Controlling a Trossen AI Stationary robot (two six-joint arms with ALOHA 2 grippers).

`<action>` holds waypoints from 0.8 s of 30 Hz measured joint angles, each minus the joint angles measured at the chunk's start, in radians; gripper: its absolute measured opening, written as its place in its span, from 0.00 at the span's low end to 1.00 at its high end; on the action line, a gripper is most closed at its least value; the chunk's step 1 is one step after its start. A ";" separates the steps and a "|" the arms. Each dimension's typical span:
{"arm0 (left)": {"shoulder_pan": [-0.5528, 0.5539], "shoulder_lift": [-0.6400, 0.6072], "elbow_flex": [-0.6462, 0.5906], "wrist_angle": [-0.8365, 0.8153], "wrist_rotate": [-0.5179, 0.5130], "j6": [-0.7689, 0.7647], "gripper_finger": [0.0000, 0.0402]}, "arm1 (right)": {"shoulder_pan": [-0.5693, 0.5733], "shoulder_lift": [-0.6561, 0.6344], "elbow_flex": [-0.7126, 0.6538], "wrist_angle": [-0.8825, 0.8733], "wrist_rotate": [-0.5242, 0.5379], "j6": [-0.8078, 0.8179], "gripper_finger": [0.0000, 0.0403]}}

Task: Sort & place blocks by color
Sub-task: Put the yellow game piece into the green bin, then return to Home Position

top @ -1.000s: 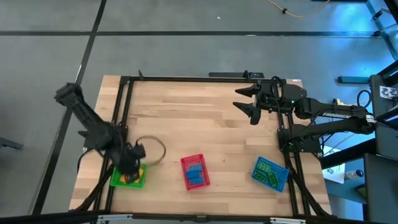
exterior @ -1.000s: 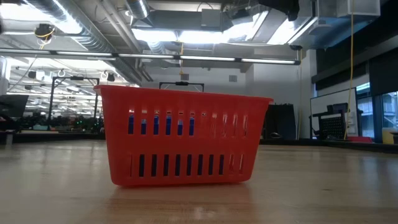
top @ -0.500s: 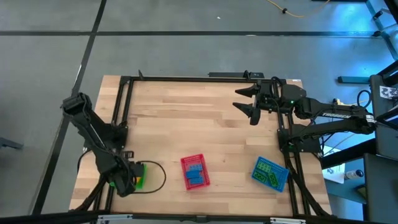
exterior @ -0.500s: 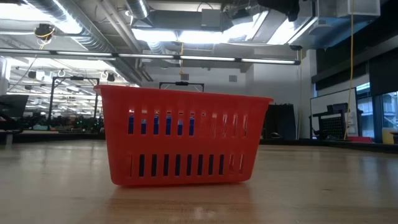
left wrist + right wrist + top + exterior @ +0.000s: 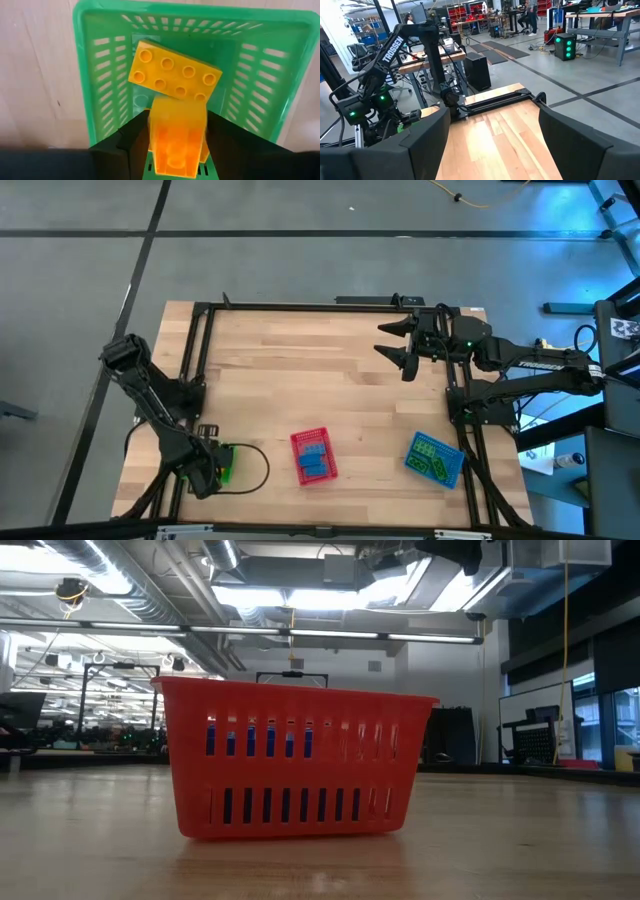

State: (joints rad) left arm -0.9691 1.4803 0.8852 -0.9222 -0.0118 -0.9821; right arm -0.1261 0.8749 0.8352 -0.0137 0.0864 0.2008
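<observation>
My left gripper [image 5: 205, 472] points down into the green tray [image 5: 80, 60] at the table's near left. One yellow block [image 5: 175, 75] lies flat on the tray's floor, studs up. A second yellow block [image 5: 177, 145] shows blurred between my left gripper's [image 5: 177, 120] fingers, above the first block's near edge. The red tray [image 5: 311, 455] holds blue blocks [image 5: 313, 458], and the blue tray [image 5: 435, 457] holds green blocks [image 5: 432, 456]. My right gripper [image 5: 397, 350] waits open, held level above the table's far right. My left gripper has the second yellow block between its two fingers [image 5: 135, 140], which come from above, pointing down into the green tray. The block's long sides [image 5: 152, 135] lie along the fingers' inner faces; whether they touch I cannot tell. The block is above the tray's floor.
The three trays stand in a row along the near edge; in the low view the red tray [image 5: 290, 760] fills the middle. A black frame [image 5: 300, 307] runs round the tabletop, and a loop of cable [image 5: 255, 465] lies beside the green tray. Bare wood lies across the middle.
My left gripper has gone down and toward the table's near edge, from beside the green tray's far end to over the tray, covering most of it, and its wrist has rolled. My right arm has kept still.
</observation>
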 joint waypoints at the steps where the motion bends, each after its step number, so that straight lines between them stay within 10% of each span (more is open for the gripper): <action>1: 0.000 0.000 0.000 0.000 0.001 0.000 0.44 | 0.000 0.000 0.000 0.000 0.000 0.000 0.77; 14: 0.050 -0.044 0.000 0.000 0.176 0.048 0.46 | 0.000 0.000 0.000 0.000 0.000 0.000 0.76; 24: 0.153 -0.362 0.000 -0.019 0.153 -0.013 0.46 | 0.000 0.000 0.000 0.001 0.003 0.000 0.76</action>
State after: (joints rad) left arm -0.8158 1.1181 0.8856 -0.9412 0.1416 -0.9953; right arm -0.1261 0.8749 0.8352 -0.0130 0.0892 0.2005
